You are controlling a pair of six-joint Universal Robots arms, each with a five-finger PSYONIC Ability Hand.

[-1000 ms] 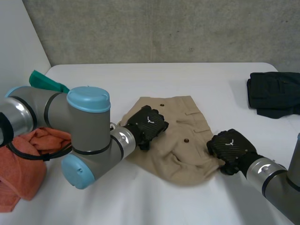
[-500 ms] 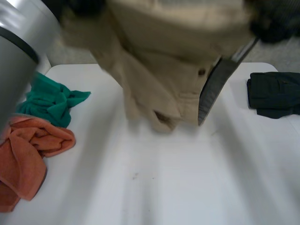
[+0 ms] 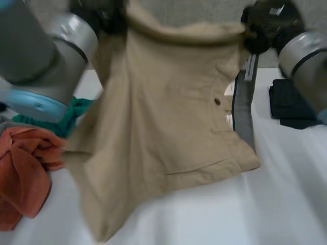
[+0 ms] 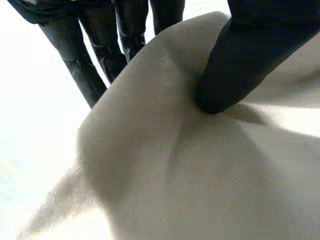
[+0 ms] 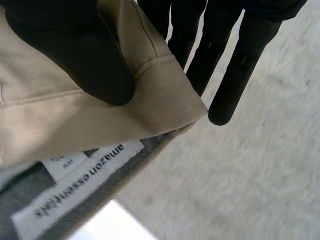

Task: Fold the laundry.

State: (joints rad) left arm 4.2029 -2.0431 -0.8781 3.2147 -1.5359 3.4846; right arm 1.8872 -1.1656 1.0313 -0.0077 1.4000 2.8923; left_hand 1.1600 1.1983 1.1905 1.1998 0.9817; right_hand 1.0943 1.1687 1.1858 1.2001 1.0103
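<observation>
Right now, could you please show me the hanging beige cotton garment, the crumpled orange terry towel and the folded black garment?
hanging beige cotton garment [image 3: 163, 117], head view, middle of its front panel.
crumpled orange terry towel [image 3: 23, 168], head view, its middle fold.
folded black garment [image 3: 287, 108], head view, its visible top face.

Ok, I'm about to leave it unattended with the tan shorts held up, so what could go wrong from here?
The right hand pinches only a waistband corner of the tan shorts between thumb and fingers; a slip would likely drop that side. Their lower part hangs by the orange towel and green cloth, so laying them down might cover those.
</observation>
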